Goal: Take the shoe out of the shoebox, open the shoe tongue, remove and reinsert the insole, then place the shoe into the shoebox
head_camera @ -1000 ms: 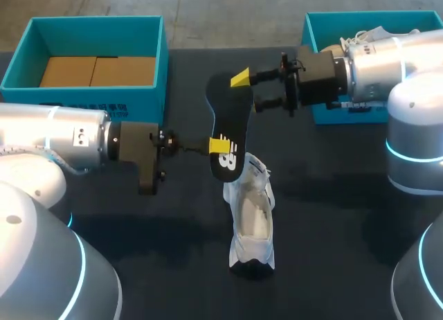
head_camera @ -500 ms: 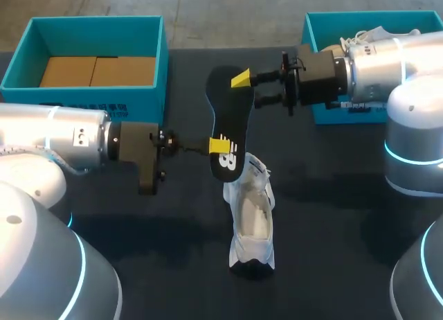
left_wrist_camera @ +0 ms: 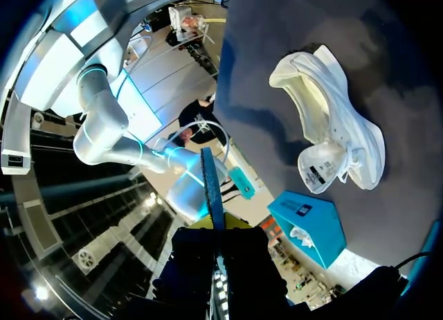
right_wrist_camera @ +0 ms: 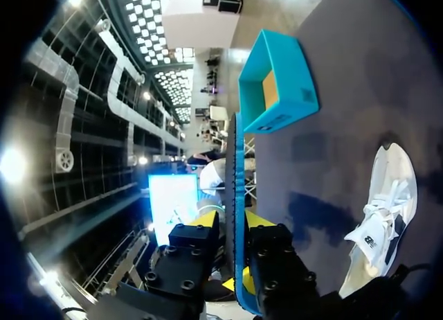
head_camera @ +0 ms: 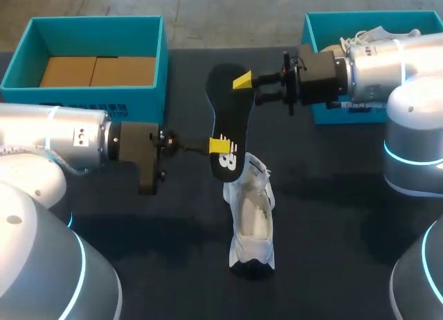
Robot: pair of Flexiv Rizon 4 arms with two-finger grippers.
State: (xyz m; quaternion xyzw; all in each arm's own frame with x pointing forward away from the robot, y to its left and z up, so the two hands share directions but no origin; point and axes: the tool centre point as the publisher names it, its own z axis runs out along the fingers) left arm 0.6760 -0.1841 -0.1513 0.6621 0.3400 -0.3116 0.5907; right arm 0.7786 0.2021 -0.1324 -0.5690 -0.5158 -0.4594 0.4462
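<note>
Left claw (head_camera: 220,145), up-left of the white shoe (head_camera: 252,219), clamps the lower end of the black insole (head_camera: 225,116); the insole is held roughly flat above the table; the shoe lies on the table (head_camera: 332,195); right claw (head_camera: 243,81), above the shoe, is closing on the insole's upper end.

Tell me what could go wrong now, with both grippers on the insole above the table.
1. The left gripper pinches one end of the thin insole in mid-air and the right gripper is closing on the other; if they move out of step it could buckle or slip from one grip.
2. The shoe lies on the table with neither gripper holding it; pushing the insole in may just shove it along.
</note>
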